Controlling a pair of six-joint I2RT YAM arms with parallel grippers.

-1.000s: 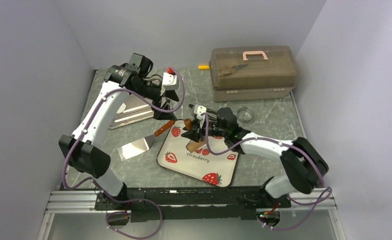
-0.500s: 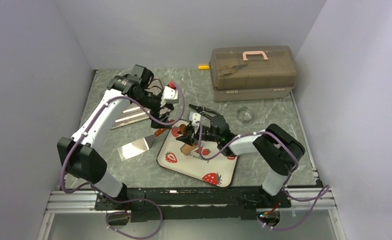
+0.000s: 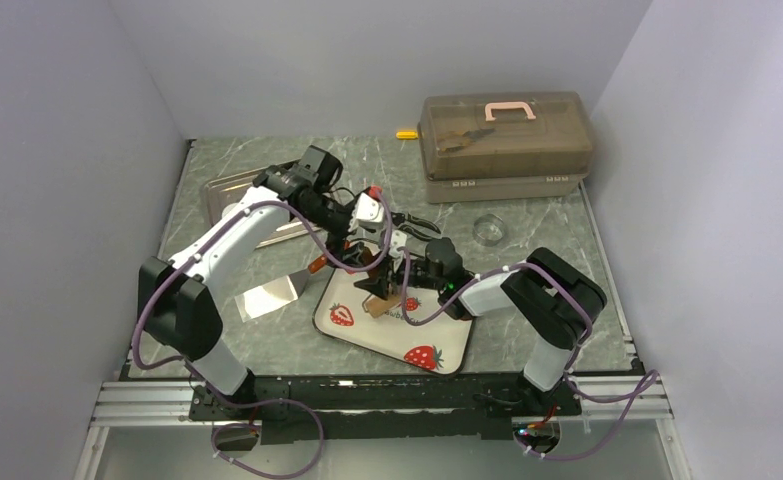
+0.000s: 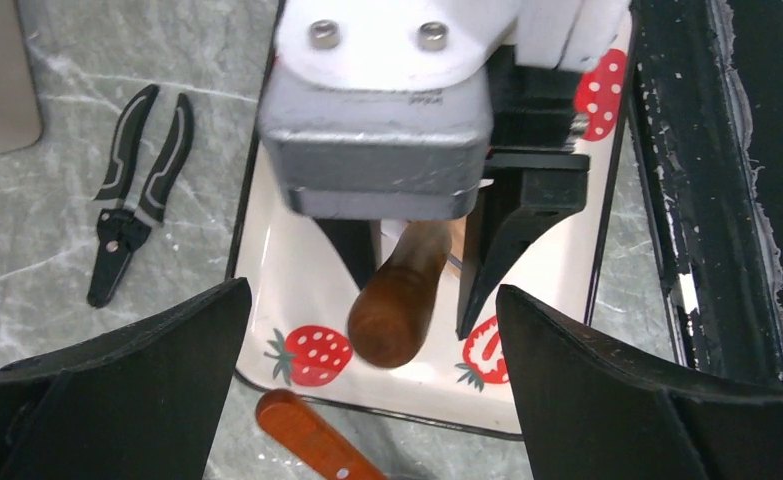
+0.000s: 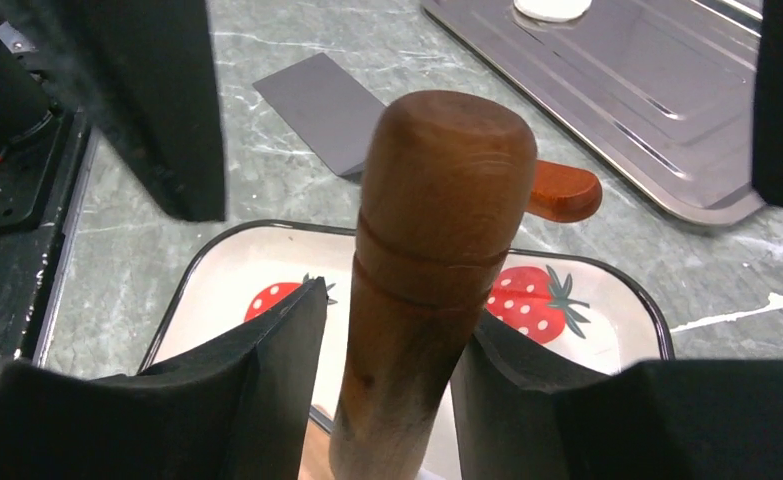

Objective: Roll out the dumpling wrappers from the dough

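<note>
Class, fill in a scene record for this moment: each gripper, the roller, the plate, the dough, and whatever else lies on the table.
left gripper: open wide, the roller between its fingers, untouched
right gripper: jaws around the roller, a gap showing on one side
roller: tilted, lower end on the strawberry plate
dough: white lump on the metal tray, mostly cut off in the right wrist view
other items: spatula beside the plate, pliers, toolbox, glass ring

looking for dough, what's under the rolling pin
Only the strawberry plate shows under the rolling pin. The spot beneath its lower end is hidden by the pin and the right gripper, so what lies there can't be told.
</note>
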